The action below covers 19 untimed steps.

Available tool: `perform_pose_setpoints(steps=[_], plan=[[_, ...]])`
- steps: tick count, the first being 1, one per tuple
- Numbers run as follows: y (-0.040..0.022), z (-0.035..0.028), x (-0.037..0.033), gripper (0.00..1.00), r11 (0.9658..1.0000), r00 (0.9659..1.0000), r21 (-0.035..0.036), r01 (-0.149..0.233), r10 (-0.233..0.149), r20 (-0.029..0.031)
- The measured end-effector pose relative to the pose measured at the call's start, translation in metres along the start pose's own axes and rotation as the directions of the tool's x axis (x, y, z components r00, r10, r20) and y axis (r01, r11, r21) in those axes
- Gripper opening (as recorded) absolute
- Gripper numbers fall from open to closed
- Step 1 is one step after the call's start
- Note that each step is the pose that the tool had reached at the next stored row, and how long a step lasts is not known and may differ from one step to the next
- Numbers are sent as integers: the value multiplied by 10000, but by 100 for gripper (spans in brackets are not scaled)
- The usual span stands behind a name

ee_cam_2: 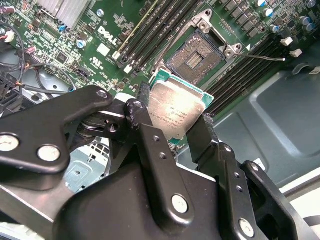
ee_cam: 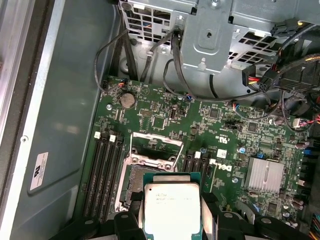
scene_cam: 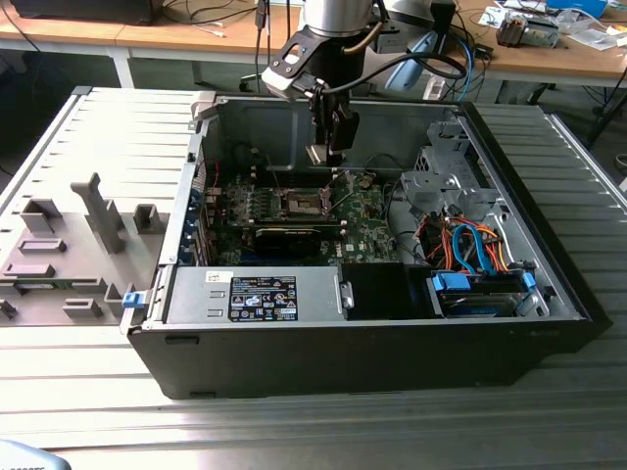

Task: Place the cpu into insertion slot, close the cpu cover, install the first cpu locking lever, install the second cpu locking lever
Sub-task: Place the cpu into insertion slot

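Note:
My gripper (scene_cam: 327, 147) hangs inside the open computer case, shut on the cpu (scene_cam: 322, 155), a small square chip with a silvery top and green edge. In both wrist views the cpu (ee_cam_2: 176, 107) (ee_cam: 171, 210) sits clamped by its sides between the two black fingers (ee_cam_2: 202, 131). It hovers above and just beside the insertion slot (ee_cam_2: 196, 56) (ee_cam: 131, 182) (scene_cam: 302, 203), whose dark centre lies bare on the green board (ee_cam: 225, 130). The cpu cover (ee_cam: 155, 146) stands swung open at the slot's far end. A thin lever (ee_cam_2: 265, 58) sticks out beside the slot.
Black memory slots (ee_cam: 102, 170) flank the socket. A silver heatsink (ee_cam: 266, 174), a metal drive cage (scene_cam: 446, 171) with coloured cables (scene_cam: 475, 250), and a power supply (scene_cam: 260, 294) fill the case. A grey fixture tray (scene_cam: 69, 250) lies at the exterior view's left.

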<state>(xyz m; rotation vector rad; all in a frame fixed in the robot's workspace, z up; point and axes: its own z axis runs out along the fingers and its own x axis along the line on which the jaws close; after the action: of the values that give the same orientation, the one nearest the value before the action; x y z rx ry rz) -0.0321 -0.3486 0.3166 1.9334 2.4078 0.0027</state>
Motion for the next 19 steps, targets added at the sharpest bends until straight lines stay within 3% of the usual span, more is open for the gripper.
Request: perform_pose_setpoints(steps=[19], plan=[[0,0,0,55,10000,10000,16,-69,69,62]])
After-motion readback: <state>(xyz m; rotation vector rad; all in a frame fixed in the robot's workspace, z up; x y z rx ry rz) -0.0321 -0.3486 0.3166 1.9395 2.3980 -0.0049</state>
